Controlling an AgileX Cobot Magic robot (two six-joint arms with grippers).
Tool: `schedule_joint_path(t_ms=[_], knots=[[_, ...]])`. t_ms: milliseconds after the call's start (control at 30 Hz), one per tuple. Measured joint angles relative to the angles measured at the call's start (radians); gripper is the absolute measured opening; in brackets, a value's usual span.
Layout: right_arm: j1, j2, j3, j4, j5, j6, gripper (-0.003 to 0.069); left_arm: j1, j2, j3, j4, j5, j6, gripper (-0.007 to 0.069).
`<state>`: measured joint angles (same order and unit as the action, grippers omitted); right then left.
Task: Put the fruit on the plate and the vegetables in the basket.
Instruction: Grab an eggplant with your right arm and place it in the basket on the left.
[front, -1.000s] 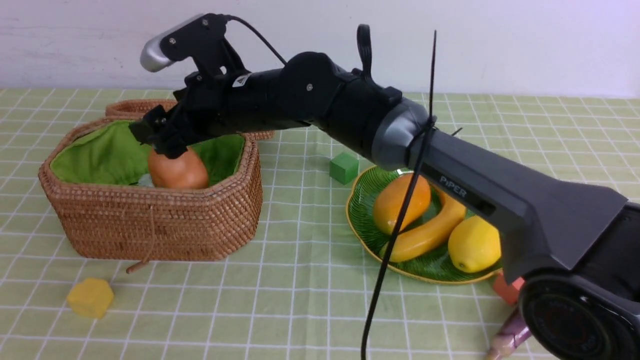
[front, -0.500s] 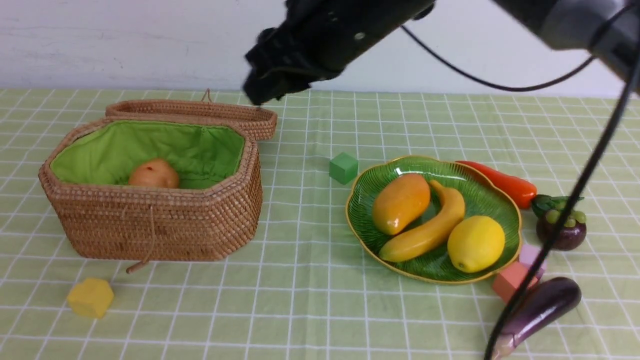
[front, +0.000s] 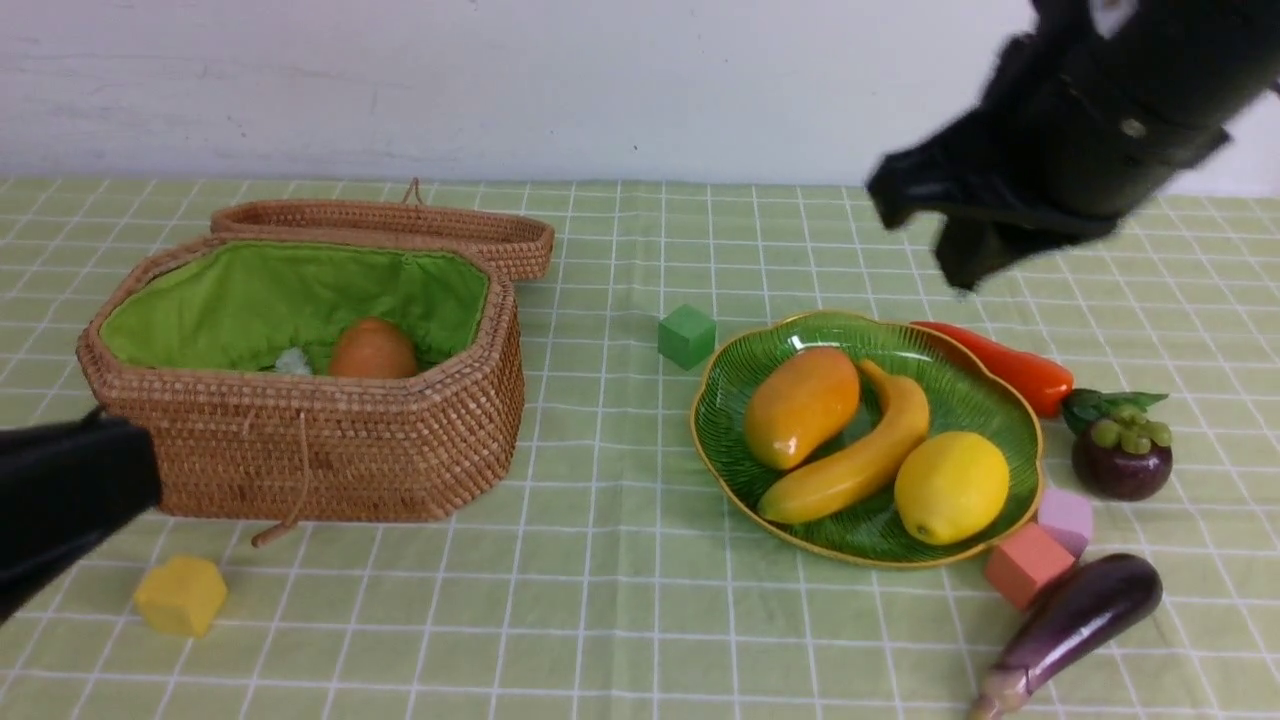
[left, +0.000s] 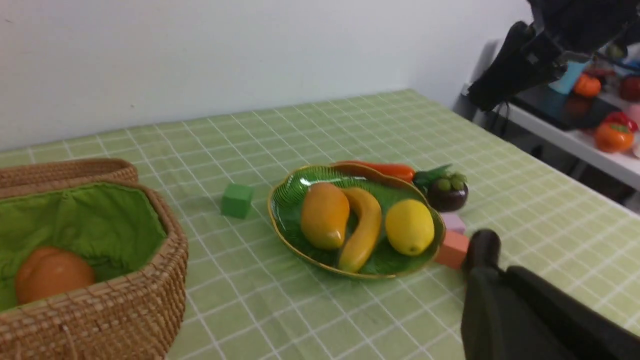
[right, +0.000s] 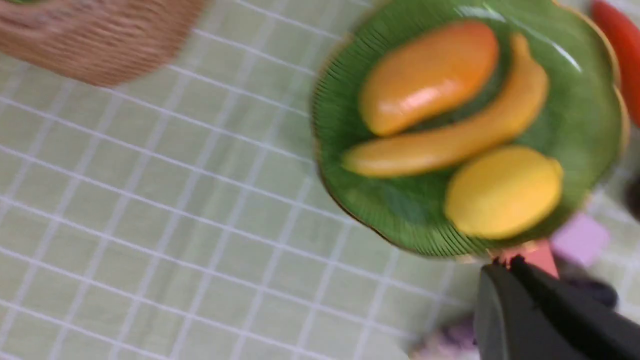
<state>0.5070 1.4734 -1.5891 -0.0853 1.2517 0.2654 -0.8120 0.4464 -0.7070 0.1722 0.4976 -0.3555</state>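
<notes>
The woven basket (front: 300, 440) stands open at the left with the orange-tan potato (front: 372, 350) inside on its green lining. On the green plate (front: 965, 395) lie the mango (front: 802, 405), the banana (front: 860, 455) and the lemon (front: 950, 487). A red pepper (front: 1010, 368) lies behind the plate, the mangosteen (front: 1120, 455) to its right, and the eggplant (front: 1075, 620) at the front right. My right gripper (front: 955, 270) hangs blurred and high above the plate's far right, shut and empty. My left gripper (left: 482, 247) is shut, high at the front left, holding nothing.
The basket's lid (front: 400, 225) lies hinged open behind it. Foam blocks are scattered about: green (front: 687, 335) between basket and plate, yellow (front: 181, 595) at the front left, salmon (front: 1025, 565) and lilac (front: 1067, 517) by the plate's right front edge. A side table (left: 575, 140) stands beyond the table's right edge.
My right gripper let the potato go in the basket, shut, and swung up and right to above the plate. The potato rolled a little to the right. My left arm appeared at the front left.
</notes>
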Motion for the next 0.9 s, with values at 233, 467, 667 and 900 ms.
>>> schedule_joint_path(t_ms=[233,467,667,900], knots=[[-0.15,-0.135,0.382,-0.026,-0.03,0.224,0.0087,0.0,0.0,0.0,-0.204,0.009,0.209,-0.0002],[-0.267,-0.098,0.649,0.085,-0.291,0.341,0.0393,0.0,0.0,0.0,-0.285,0.009,0.275,-0.0002],[-0.272,0.034,0.693,0.103,-0.472,0.367,0.0578,0.0,0.0,0.0,-0.293,0.011,0.277,0.0001],[-0.272,0.164,0.694,0.133,-0.585,0.389,0.057,0.0,0.0,0.0,-0.295,0.011,0.277,0.0004]])
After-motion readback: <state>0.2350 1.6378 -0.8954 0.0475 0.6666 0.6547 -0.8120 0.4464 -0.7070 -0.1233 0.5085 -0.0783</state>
